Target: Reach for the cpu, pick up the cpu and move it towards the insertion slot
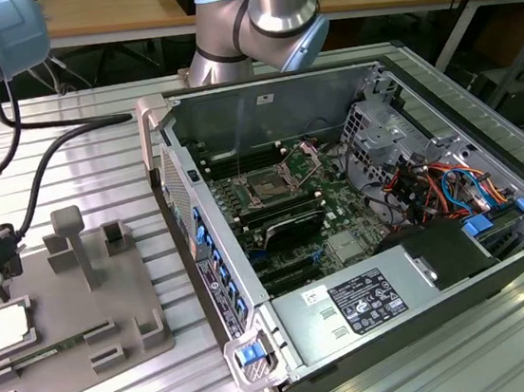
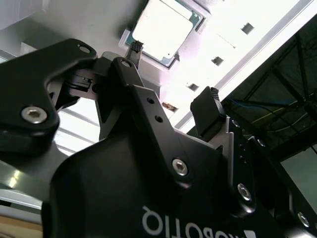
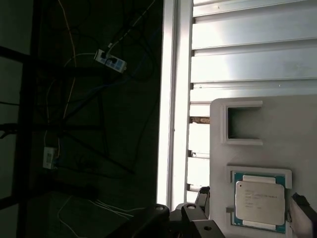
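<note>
- The pincer (image 2: 172,74) is recorded as open in the second wrist view. Its two dark fingertips (image 2: 134,48) are held well apart, and nothing is gripped between them.
- The cpu (image 3: 260,201) is found straight ahead of the pincer. It is laid flat in a square recess of the grey tray (image 3: 297,124), silvery plate up, with a blue-green rim showing around it.
- In the first wrist view one finger is noted on either side of the cpu, each just outside the recess edge. A gap is seen on both sides, so no contact is logged.
- A second square recess (image 3: 244,124) is noted in the tray, just beyond the cpu as seen from the pincer.
- In the exterior view the tray is seen resting on the slatted metal table (image 1: 68,172). The pincer is placed close over the cpu at the exterior view's left edge.
- The insertion slot (image 1: 267,188) is located well apart from the pincer, toward the exterior view's right. It is set in the green board inside the open computer case (image 1: 499,253), with its dark centre exposed.
- The arm (image 1: 273,13) is seen behind the rear of the case.
- A black cable (image 1: 56,154) is looped in the air above the table on the pincer's side of the case.
</note>
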Robot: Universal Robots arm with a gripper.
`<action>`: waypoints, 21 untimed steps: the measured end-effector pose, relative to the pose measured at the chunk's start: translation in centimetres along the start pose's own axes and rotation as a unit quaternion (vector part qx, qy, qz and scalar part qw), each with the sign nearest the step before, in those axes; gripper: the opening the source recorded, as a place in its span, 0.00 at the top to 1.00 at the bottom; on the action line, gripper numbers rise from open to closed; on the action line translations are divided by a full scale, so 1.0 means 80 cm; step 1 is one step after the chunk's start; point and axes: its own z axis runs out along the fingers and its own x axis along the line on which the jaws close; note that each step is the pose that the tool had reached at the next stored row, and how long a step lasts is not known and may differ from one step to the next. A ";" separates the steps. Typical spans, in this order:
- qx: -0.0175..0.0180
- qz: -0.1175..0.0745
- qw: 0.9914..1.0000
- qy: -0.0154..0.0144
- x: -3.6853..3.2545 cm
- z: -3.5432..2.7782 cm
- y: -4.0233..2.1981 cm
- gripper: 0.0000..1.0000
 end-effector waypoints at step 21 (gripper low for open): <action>0.000 0.000 1.000 0.000 -0.0011 0.0048 -0.0036 0.32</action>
